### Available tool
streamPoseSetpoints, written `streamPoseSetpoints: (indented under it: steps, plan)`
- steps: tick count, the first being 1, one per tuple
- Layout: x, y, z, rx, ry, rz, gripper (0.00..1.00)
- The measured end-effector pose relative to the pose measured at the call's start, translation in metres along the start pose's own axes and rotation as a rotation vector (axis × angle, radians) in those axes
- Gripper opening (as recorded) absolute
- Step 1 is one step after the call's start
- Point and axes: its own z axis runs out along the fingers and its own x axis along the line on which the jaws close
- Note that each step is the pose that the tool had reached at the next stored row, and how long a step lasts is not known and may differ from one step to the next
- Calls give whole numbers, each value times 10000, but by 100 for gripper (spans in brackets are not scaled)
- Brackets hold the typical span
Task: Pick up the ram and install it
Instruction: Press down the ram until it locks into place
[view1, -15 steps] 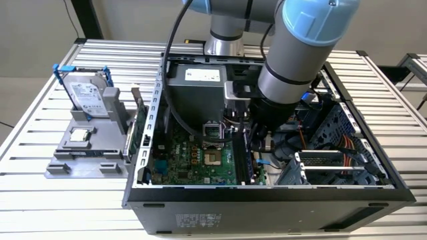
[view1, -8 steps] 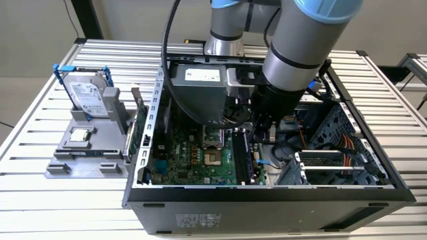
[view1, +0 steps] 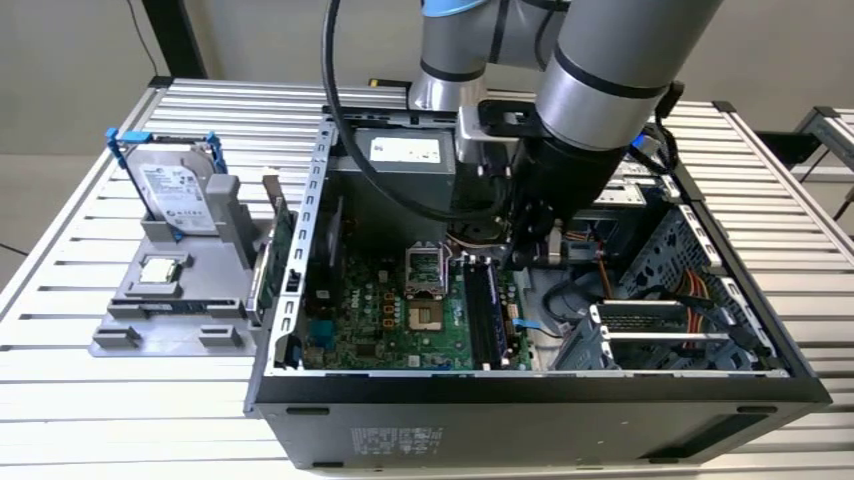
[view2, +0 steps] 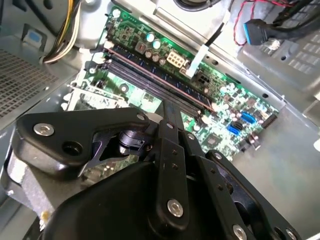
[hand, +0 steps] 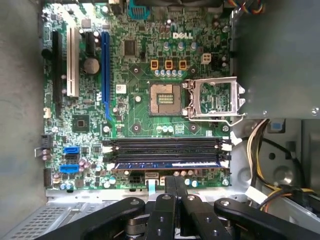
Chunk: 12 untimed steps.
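On the slatted counter (view1: 80, 400), saw an open computer case (view1: 534, 395) with the arm (view1: 607, 90) reaching down into it from the far side. Found the ram (view1: 483, 305) standing on edge in the bank of long black memory slots (hand: 167, 147) on the green motherboard (view1: 387, 330), just to the exterior view's right of the open processor socket (view1: 422, 275). In the first wrist view, made out the ram (hand: 167, 164) as a dark blue strip in the slot closest to the gripper (hand: 176, 182), lying level along the slot's length between the white end clips. Noted the gripper poised directly over that slot, its two fingers (hand: 170, 192) brought together with nothing between them; could not tell whether the tips touched the stick's upper edge. In the second wrist view, saw the gripper (view2: 170, 112) as one narrow dark bar over the same slots.

Well apart, toward the exterior view's left, beside the case, spotted a grey holder (view1: 174, 320) carrying a silver hard drive (view1: 176, 195) upright in a blue frame and a small square processor chip (view1: 160, 269) lying flat.
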Motion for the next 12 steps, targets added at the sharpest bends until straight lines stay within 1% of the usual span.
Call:
streamPoseSetpoints:
  steps: [3,6,11,12]
  plan:
    - [-3,4,-62,-31,17,3,0]
    - [-4,6,-95,-52,23,3,0]
    - [-7,10,-170,-54,21,4,0]
    - [-7,11,-195,-54,21,3,0]
